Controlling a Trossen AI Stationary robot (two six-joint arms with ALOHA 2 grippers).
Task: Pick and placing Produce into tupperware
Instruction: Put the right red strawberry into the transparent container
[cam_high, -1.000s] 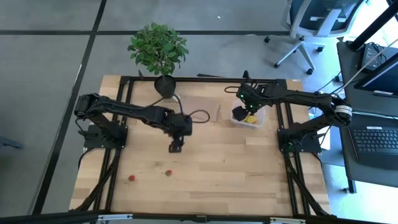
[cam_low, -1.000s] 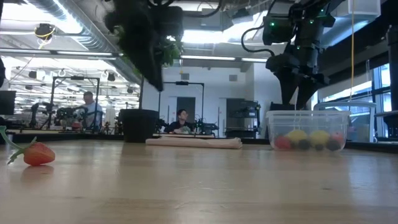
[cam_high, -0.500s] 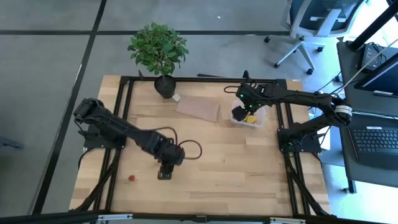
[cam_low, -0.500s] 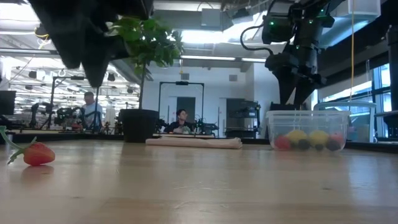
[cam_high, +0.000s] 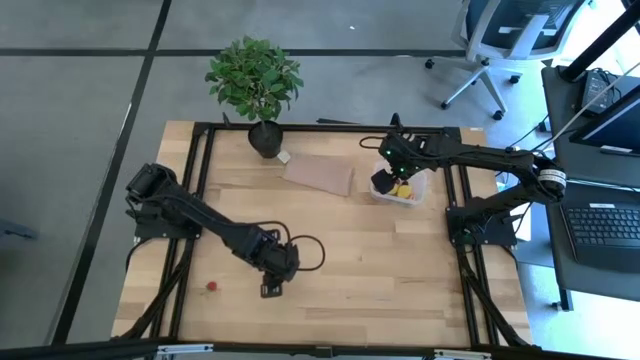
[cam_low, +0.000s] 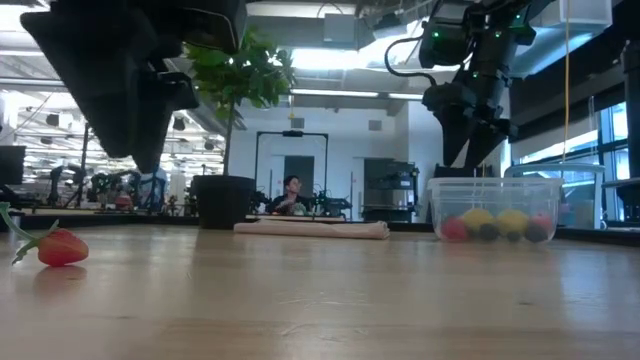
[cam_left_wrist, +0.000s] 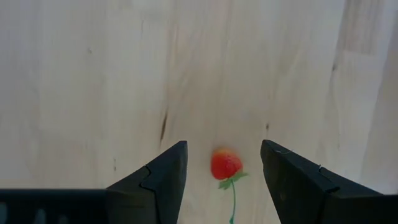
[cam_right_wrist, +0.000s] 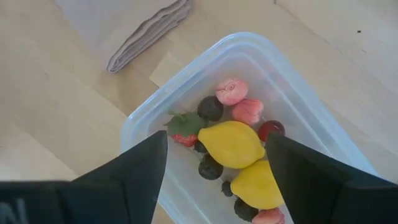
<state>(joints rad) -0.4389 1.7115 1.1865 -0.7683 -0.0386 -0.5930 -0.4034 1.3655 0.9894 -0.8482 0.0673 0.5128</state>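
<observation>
Left gripper (cam_left_wrist: 224, 171) poised over a strawberry (cam_left_wrist: 225, 165) on the table (cam_high: 400, 270).
Fingers spread, berry between them, untouched. Right gripper (cam_right_wrist: 214, 155) open above the tupperware (cam_right_wrist: 186, 74) holding lemons (cam_right_wrist: 231, 143) and berries.

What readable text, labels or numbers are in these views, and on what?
None readable.
Tupperware: clear plastic, no label or marking showing.
Brown sheet: blank.
Plant pot: plain dark, no print.
Room behind the table in the low view: any signage is too small and blurred to read.

Bright, even daylight; soft shadows, low-view foreground blurred.
</observation>
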